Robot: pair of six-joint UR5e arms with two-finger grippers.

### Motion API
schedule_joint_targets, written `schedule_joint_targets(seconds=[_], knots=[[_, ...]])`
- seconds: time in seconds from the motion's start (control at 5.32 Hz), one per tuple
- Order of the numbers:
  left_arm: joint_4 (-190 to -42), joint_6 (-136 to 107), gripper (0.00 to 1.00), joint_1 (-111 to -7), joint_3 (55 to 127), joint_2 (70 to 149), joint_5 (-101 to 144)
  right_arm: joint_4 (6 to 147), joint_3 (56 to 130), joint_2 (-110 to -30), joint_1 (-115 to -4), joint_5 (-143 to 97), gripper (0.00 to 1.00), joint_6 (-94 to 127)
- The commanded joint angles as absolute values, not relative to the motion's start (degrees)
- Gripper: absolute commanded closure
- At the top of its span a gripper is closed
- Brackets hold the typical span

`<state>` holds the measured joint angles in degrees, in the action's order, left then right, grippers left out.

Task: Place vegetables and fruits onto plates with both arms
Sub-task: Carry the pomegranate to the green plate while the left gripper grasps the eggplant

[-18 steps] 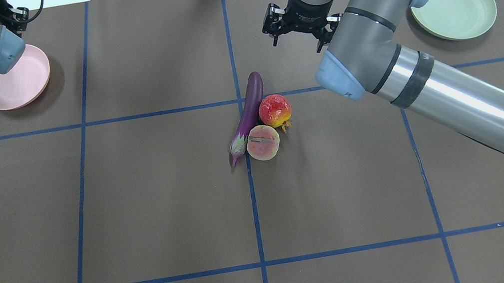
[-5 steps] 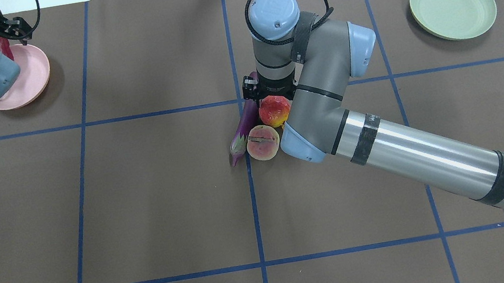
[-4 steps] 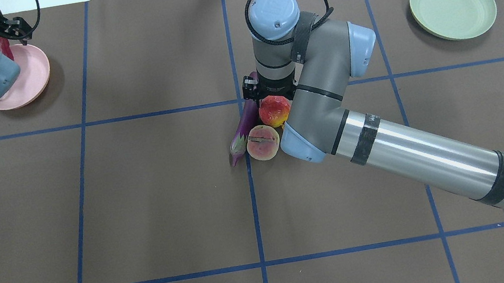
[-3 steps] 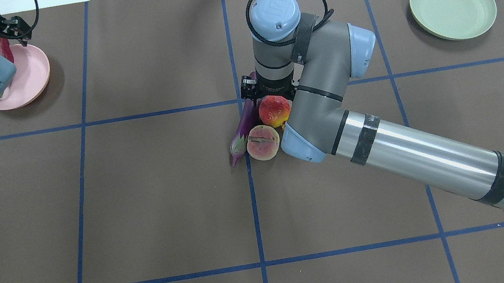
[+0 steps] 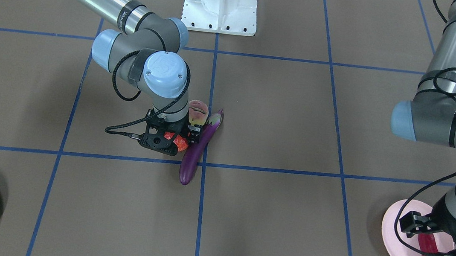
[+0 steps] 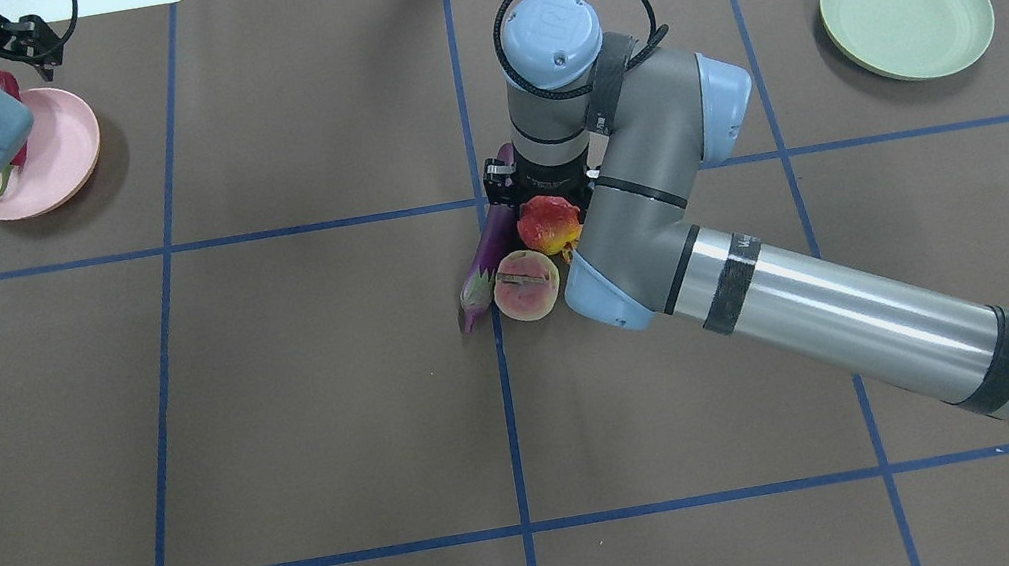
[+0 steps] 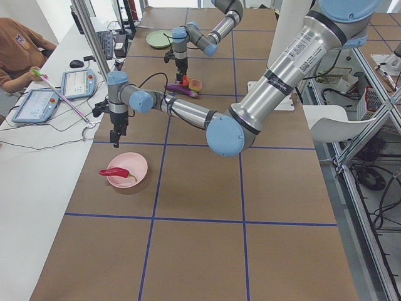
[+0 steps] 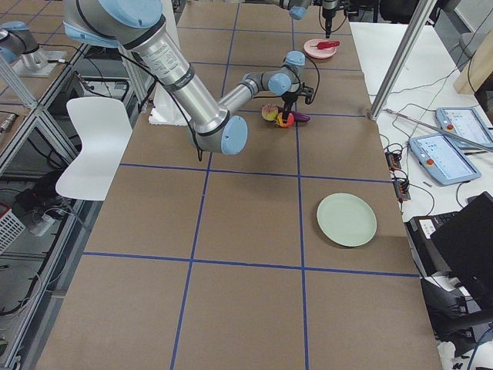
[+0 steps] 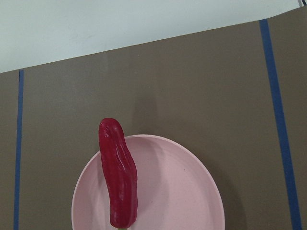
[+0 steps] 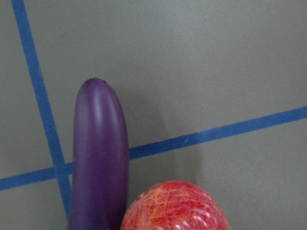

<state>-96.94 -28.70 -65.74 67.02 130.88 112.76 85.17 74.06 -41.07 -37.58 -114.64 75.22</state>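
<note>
Brown table (image 6: 282, 409) | right fingers (image 5: 157, 141) closing around red-orange fruit (image 5: 177, 140) | left fingers (image 5: 409, 221) spread, empty

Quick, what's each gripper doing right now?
Left gripper: open, empty; the chili pepper lies on the pink plate.
Right gripper: around the red-orange fruit; whether it is clamped cannot be told.

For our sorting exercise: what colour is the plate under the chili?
The plate is pale pink; left wrist view shows it best.

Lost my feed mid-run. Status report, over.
Left gripper open above pink plate, chili pepper down on it. Right gripper straddling red-orange fruit, grip unconfirmed. Eggplant close alongside.
</note>
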Motion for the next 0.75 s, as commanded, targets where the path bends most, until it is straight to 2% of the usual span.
schedule_joint_targets(seconds=[0.0,0.38,0.56], knots=[[-95.46,-31.27,0.00,-65.39,67.41,134.01,114.87,85.25,81.06,-42.96,-39.36,-115.22,1.00,75.23],[-95.45,-43.45,0.00,-57.71,72.47,137.36,122.76,85.87,91.08,-49.52,-48.72,-122.83,1.00,74.45],[-95.45,-51.25,0.00,-52.18,72.42,141.90,122.78,85.96,93.14,-53.05,-53.74,-124.52,1.00,70.01]])
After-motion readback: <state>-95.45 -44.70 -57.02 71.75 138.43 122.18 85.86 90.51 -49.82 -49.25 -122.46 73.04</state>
